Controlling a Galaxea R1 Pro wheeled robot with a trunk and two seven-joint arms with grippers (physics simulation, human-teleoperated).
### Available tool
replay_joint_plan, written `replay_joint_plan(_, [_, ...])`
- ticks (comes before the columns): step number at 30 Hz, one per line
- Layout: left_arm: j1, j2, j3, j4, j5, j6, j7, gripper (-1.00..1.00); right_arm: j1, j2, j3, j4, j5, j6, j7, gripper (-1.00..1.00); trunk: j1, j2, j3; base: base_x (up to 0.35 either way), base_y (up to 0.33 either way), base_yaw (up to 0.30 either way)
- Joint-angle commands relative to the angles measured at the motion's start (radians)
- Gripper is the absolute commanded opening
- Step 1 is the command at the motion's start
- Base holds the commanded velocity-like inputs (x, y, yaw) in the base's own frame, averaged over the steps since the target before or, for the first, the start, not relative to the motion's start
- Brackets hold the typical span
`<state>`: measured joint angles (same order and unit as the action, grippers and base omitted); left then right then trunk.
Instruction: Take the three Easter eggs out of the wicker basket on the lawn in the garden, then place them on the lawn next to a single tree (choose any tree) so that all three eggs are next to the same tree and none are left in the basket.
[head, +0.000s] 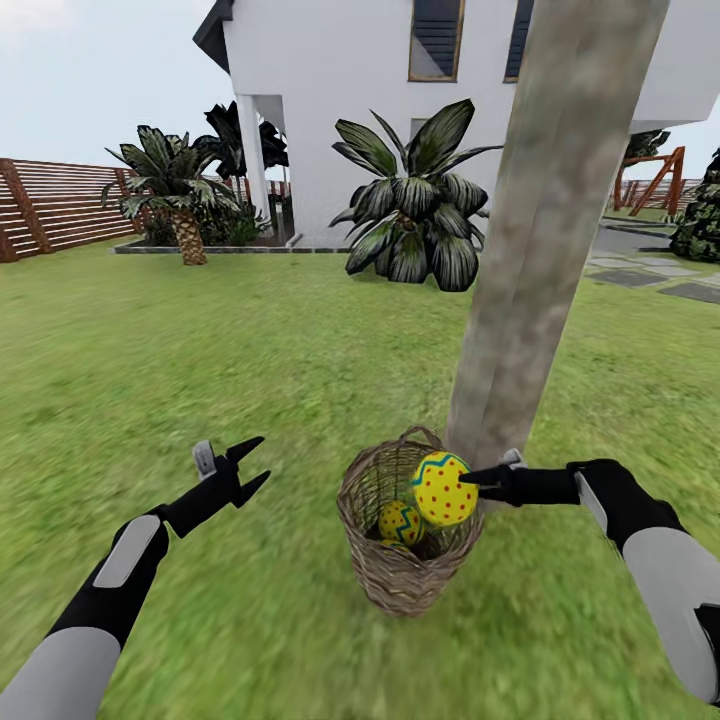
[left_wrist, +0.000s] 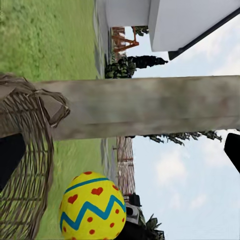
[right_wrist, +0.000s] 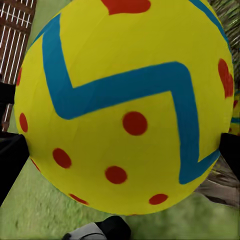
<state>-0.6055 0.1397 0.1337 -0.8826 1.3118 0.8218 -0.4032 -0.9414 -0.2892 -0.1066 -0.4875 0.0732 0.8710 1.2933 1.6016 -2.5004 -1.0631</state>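
Egg (head: 444, 489) in right tool (head: 474, 481), tree (head: 545, 240) behind basket (head: 400, 570)

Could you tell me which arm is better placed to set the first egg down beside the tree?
The right. Its gripper is shut on an Easter egg, lifted above the wicker basket, with the tree trunk right behind it. The left gripper hangs open and empty over the lawn, farther from the trunk.
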Motion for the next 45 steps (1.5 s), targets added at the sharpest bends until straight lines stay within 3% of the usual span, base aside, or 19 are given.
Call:
replay_joint_plan(1, [-0.001, -0.001, 0.002, 0.001, -0.002, 0.007, -0.002, 1.00, 0.000, -0.008, -0.005, 0.000, 0.007, 0.008, 0.013, -1.00, 0.000, 0.000, -0.001, 0.000, -0.126, 0.000])
replay_joint_plan(16, [-0.001, -0.005, -0.012, 0.000, -0.003, 0.006, -0.001, 1.00, 0.000, -0.024, -0.005, -0.004, 0.018, 0.007, 0.004, -1.00, 0.000, 0.000, -0.001, 0.013, -0.285, 0.000])
replay_joint_plan(24, [-0.001, -0.010, -0.016, 0.001, -0.003, 0.007, -0.002, 1.00, 0.000, -0.076, -0.005, -0.004, 0.022, 0.006, -0.005, -1.00, 0.000, 0.000, -0.001, 0.089, -0.296, 0.000])
replay_joint_plan(30, [0.002, -0.039, -0.016, 0.002, -0.003, 0.008, -0.002, 1.00, 0.000, -0.074, 0.000, -0.002, 0.024, 0.005, -0.141, -1.00, 0.000, 0.000, -0.001, 0.067, -0.188, 0.000])
replay_joint_plan(37, [0.003, -0.042, -0.017, 0.002, -0.002, 0.009, -0.002, 1.00, 0.013, -0.064, 0.002, 0.015, 0.024, -0.075, -0.385, -1.00, 0.000, 0.000, -0.001, -0.259, -0.092, 0.000])
replay_joint_plan(41, [0.004, -0.061, -0.028, 0.002, -0.002, 0.010, -0.002, 1.00, 0.031, -0.014, 0.002, 0.050, 0.039, -0.151, -0.500, -1.00, 0.000, 0.000, -0.001, -0.133, -0.095, 0.000])
replay_joint_plan(43, [0.006, -0.063, -0.029, 0.002, 0.000, 0.010, -0.002, 1.00, 0.051, 0.028, 0.002, 0.063, 0.071, -0.222, -0.534, -1.00, 0.000, 0.000, -0.001, -0.010, -0.008, 0.000])
replay_joint_plan(45, [0.007, -0.063, -0.031, 0.002, 0.001, 0.010, -0.003, 1.00, 0.070, 0.080, 0.002, 0.094, 0.122, -0.334, -0.641, -1.00, 0.000, 0.000, -0.001, -0.075, -0.129, 0.000])
